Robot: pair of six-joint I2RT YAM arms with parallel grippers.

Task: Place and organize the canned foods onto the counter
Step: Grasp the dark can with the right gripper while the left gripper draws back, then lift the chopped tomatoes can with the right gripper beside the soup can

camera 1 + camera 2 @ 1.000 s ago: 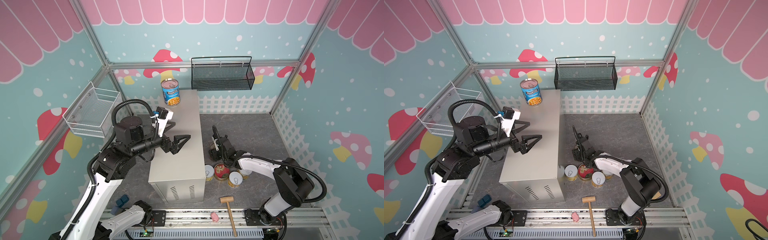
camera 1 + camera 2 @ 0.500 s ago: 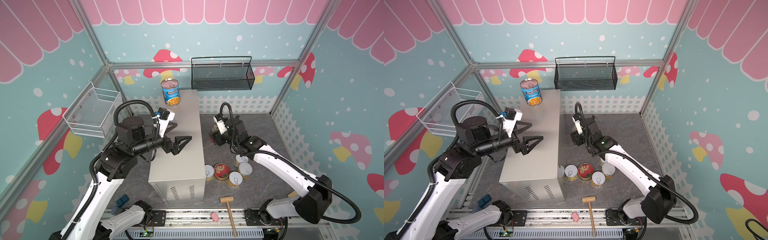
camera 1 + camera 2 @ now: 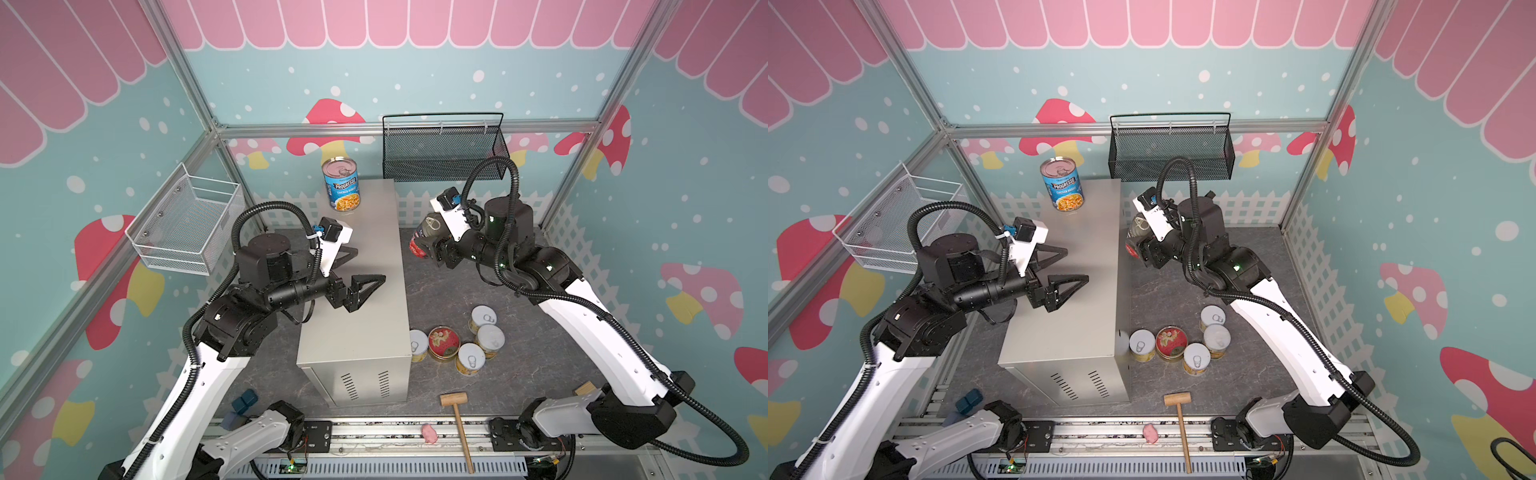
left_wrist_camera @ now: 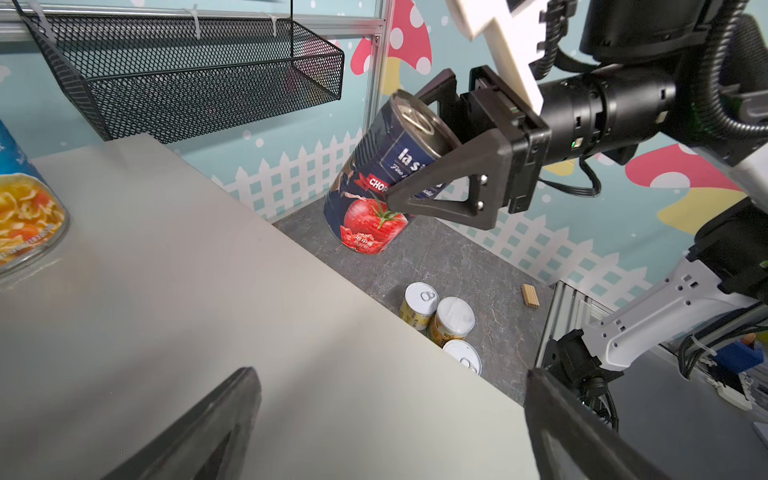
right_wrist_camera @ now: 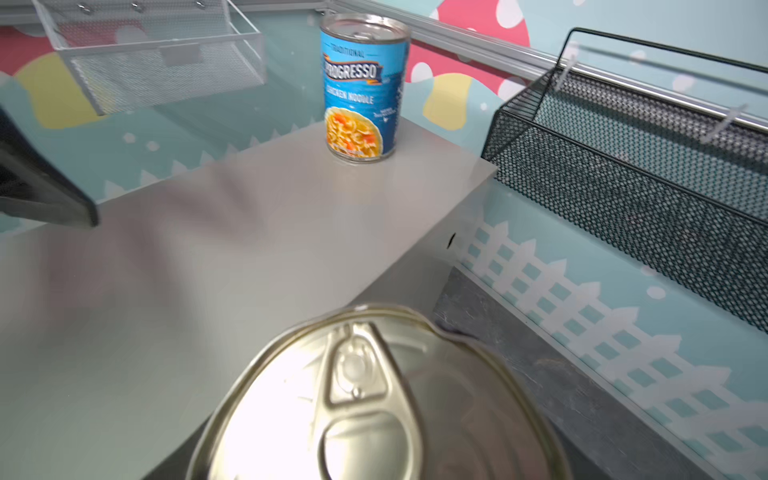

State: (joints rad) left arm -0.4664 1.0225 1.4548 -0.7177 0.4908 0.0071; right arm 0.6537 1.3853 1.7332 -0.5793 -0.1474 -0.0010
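Tall navy tin can [image 4: 365, 216], clamped tilted in half-spread right gripper [image 4: 411, 141] 2 o'clock off beige metal counter [image 3: 357, 316], could get toppled landing.

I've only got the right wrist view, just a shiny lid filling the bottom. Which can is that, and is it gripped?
Observer: The dark navy tomato can, tilted, clamped in the jaws of the right gripper, in the air beside the counter.
Operator: And the left arm?
Observer: The left gripper hovers above the counter's middle, jaws wide open, holding nothing.
Operator: What's left to place?
Observer: Four short yellow cans and a red-lidded tin, clustered by the counter's vented end.
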